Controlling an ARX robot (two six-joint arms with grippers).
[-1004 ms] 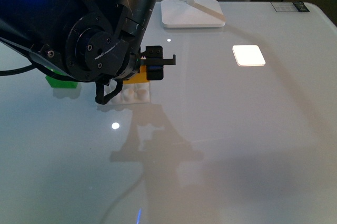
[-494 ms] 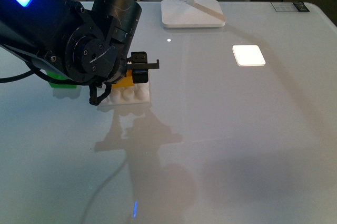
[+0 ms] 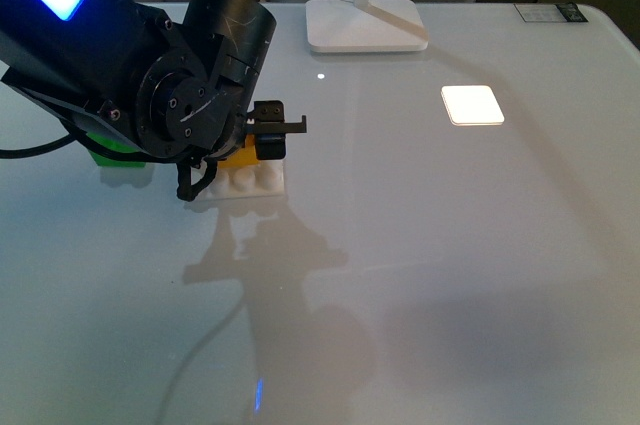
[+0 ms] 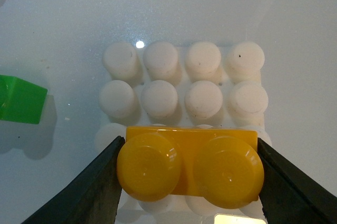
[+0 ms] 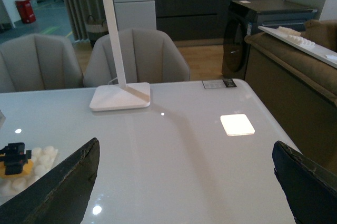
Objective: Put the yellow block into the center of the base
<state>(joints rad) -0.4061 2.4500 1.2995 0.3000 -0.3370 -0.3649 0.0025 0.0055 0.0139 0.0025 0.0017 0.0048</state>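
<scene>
The yellow block (image 4: 189,168) is clamped between the black fingers (image 4: 89,192) of my left gripper (image 4: 189,162), studs facing the left wrist camera. It hangs over the white studded base (image 4: 163,97), covering the nearer rows of studs. I cannot tell whether it touches them. In the front view the left gripper (image 3: 262,141) holds the yellow block (image 3: 240,156) low over the base (image 3: 250,186) at table left. My right gripper (image 5: 184,182) is open over bare table, far from the base (image 5: 41,155).
A green brick (image 3: 112,153) lies just left of the base, partly behind my left arm. The white lamp foot (image 3: 365,25) stands at the back. A bright white square (image 3: 472,105) lies to the right. Chairs stand beyond the far table edge.
My left arm has moved left and down with the yellow block, staying over the base. In the last half second it barely shifted.
</scene>
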